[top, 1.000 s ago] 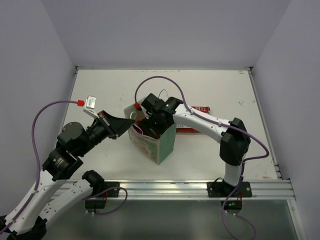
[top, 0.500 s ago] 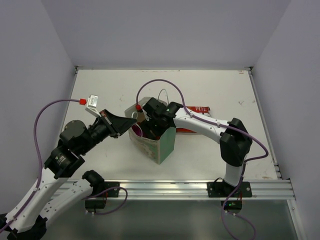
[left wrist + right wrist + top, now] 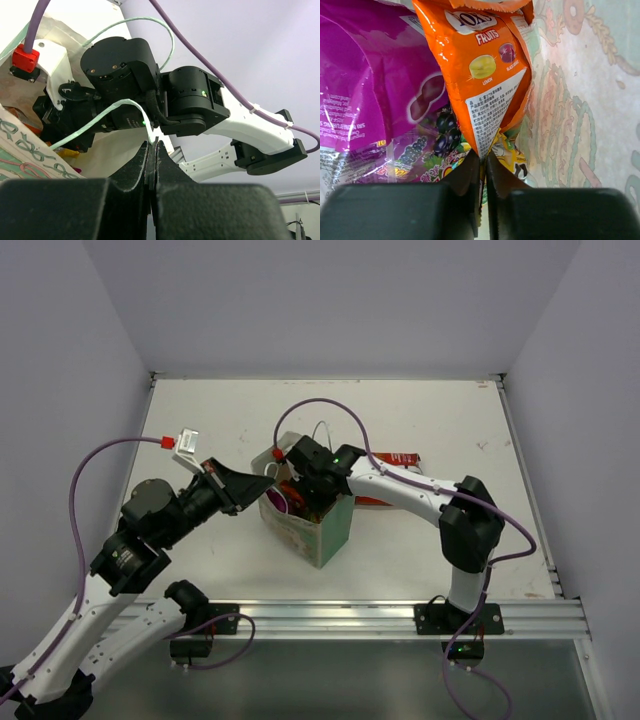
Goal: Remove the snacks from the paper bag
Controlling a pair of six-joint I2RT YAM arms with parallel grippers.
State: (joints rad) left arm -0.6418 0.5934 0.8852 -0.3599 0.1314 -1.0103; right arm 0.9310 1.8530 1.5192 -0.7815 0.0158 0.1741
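Note:
The paper bag [image 3: 335,530] stands upright mid-table, with its mint-green side facing front. My left gripper [image 3: 262,483] is shut on the bag's white string handle [image 3: 100,117], pinched at the fingertips of that left gripper [image 3: 152,145]. My right gripper [image 3: 305,495] reaches down into the bag's open mouth. Inside, the right gripper [image 3: 483,159] is shut on the lower corner of an orange snack packet [image 3: 485,65]. A magenta packet [image 3: 370,65] lies to its left and a yellow one [image 3: 515,160] just beneath. The bag's patterned inner wall [image 3: 580,100] is on the right.
A red packet [image 3: 400,458] lies on the table behind the right arm's forearm. White walls close in the table on three sides. A metal rail [image 3: 400,618] carrying both arm bases runs along the near edge.
My right gripper has closed from open onto the orange packet inside the bag. The left gripper has kept its hold on the handle, shifting only slightly.

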